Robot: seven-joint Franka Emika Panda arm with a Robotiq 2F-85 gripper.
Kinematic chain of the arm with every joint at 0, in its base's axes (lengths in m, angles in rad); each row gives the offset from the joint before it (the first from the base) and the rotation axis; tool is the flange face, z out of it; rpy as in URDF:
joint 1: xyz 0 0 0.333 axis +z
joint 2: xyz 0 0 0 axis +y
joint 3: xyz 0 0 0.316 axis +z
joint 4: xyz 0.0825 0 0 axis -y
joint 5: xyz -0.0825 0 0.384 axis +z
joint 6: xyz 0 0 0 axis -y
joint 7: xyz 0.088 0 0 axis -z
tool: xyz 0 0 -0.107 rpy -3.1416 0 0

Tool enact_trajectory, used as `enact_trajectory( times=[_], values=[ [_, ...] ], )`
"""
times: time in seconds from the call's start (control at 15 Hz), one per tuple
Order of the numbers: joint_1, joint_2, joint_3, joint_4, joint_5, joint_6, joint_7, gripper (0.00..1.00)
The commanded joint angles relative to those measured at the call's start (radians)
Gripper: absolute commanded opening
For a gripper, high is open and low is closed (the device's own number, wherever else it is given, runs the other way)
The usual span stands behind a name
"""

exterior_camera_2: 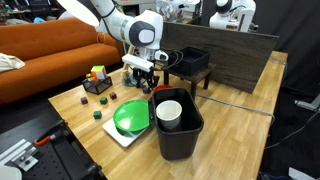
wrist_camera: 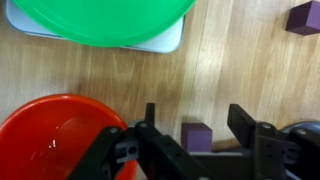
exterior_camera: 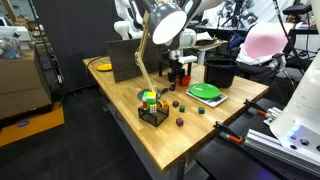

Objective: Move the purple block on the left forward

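1. While purple block (wrist_camera: 197, 137) sits toward the far edge of the counter (exterior_camera: 200, 130), gripper (wrist_camera: 195, 112) straddles it, jaws apart, nothing held.
2. Hazard: red bowl (wrist_camera: 55, 135) just beside. Descend straight, centre block, close gently.
3. Leave second purple block (wrist_camera: 305, 15), lying apart, level with green plate (wrist_camera: 100, 18).
4. Lift low, carry forward clear of bowl rim.

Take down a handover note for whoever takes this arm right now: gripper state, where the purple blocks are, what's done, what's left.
Robotiq gripper: open, jaws straddling a small purple cube, with gaps on both sides.
That cube sits on the wooden table beside the red bowl. A second purple cube lies apart, near the white tray.
Done: gripper lined up around the cube.
Left: close, move it forward, release.
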Motion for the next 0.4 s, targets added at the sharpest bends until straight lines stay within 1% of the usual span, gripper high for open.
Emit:
enact_trajectory(
  times=[0.0, 0.07, 0.33],
  values=[
    [-0.008, 0.001, 0.006, -0.001, -0.007, -0.001, 0.005, 0.81],
    [-0.008, 0.001, 0.006, -0.001, -0.007, -0.001, 0.005, 0.86],
    [-0.008, 0.001, 0.006, -0.001, -0.007, -0.001, 0.005, 0.86]
  ],
)
